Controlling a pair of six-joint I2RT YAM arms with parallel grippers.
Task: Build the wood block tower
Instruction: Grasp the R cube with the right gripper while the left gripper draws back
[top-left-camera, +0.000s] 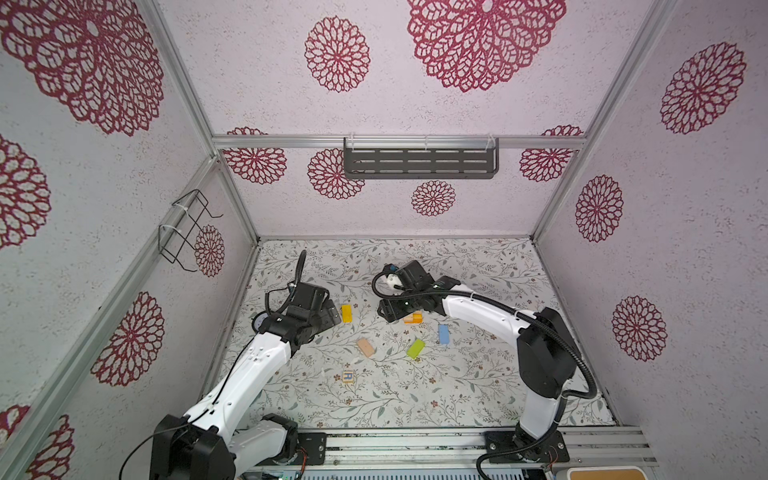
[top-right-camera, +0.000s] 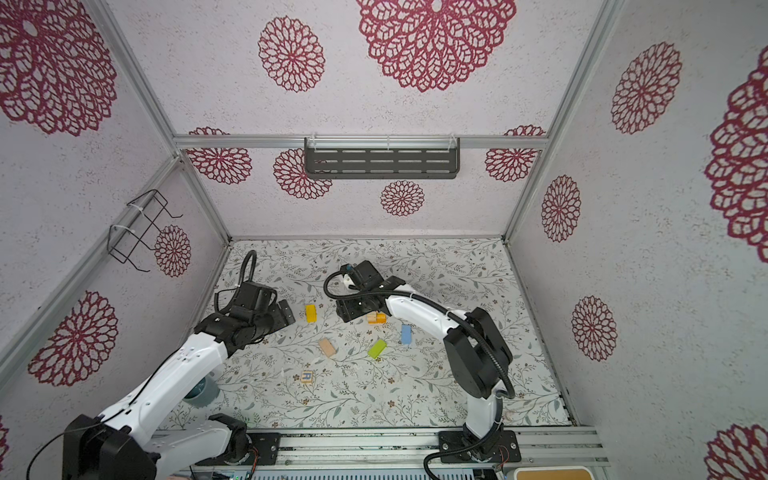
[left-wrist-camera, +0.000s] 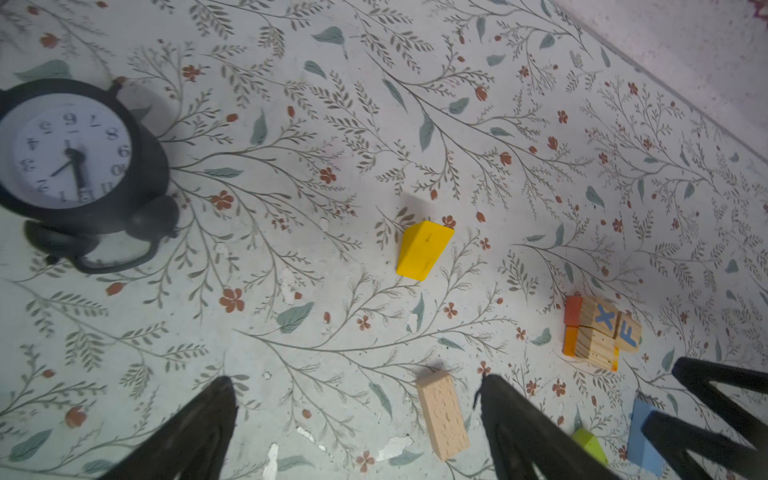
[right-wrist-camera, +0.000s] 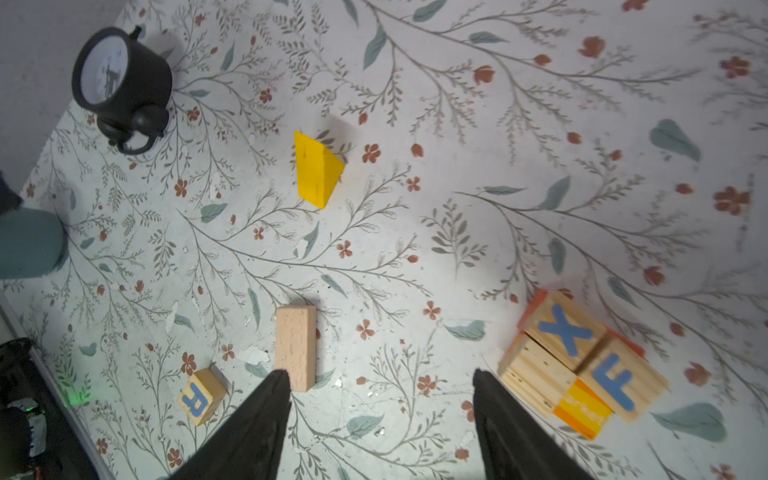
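A yellow wedge block (top-left-camera: 346, 313) (left-wrist-camera: 424, 249) lies on the mat just right of my left gripper (top-left-camera: 333, 316) (left-wrist-camera: 357, 415), which is open and empty. A small stack (top-left-camera: 412, 318) (right-wrist-camera: 582, 357) of orange pieces under natural-wood cubes lettered X and F sits beside my right gripper (top-left-camera: 388, 309) (right-wrist-camera: 380, 386), also open and empty. Loose on the mat are a tan block (top-left-camera: 365, 347) (right-wrist-camera: 295, 345), a lime green block (top-left-camera: 415, 348), a light blue block (top-left-camera: 443, 333) and a cube lettered R (top-left-camera: 348, 376) (right-wrist-camera: 201, 397).
A black alarm clock (left-wrist-camera: 70, 166) (right-wrist-camera: 120, 79) stands at the left of the mat, mostly hidden under the left arm in both top views. A teal cup (top-right-camera: 201, 388) (right-wrist-camera: 29, 243) stands near the front left. Walls close the mat on three sides.
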